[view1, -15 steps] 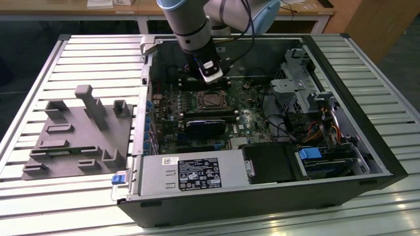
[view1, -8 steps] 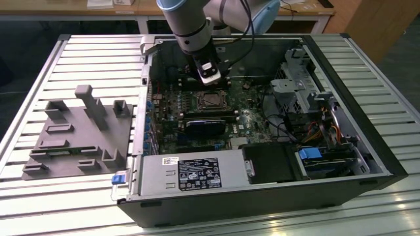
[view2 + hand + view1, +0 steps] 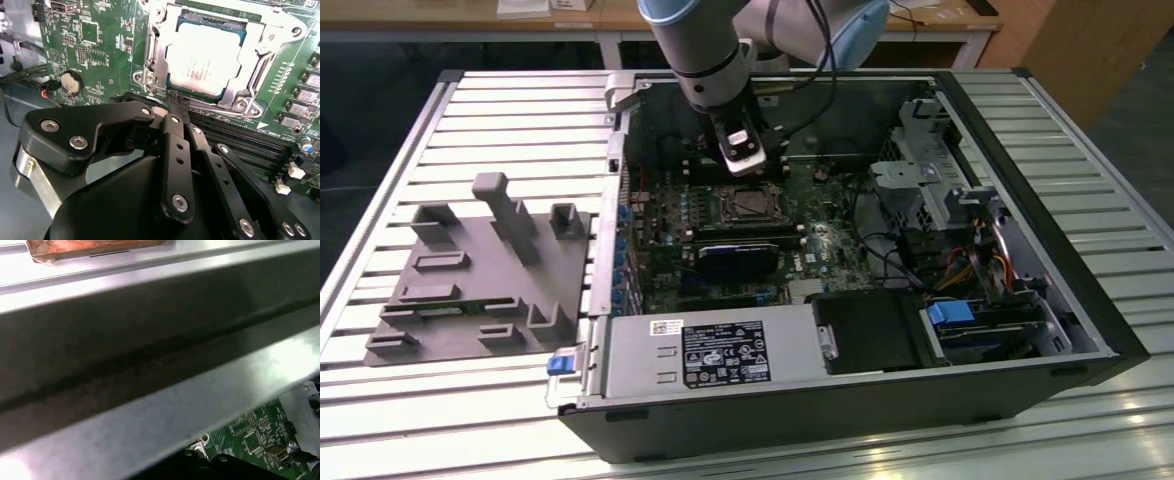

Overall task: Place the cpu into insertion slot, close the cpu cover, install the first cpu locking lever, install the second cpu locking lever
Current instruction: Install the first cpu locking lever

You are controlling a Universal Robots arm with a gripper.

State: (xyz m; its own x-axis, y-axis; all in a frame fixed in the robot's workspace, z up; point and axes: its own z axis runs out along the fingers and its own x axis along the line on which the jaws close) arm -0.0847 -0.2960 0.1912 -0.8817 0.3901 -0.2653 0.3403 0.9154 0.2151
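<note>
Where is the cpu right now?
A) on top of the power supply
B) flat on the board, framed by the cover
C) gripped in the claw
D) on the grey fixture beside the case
B: in the second wrist view the cpu lies flat within the window of the cover on the board, and the claw sits at the frame's edge, off the chip.
</note>
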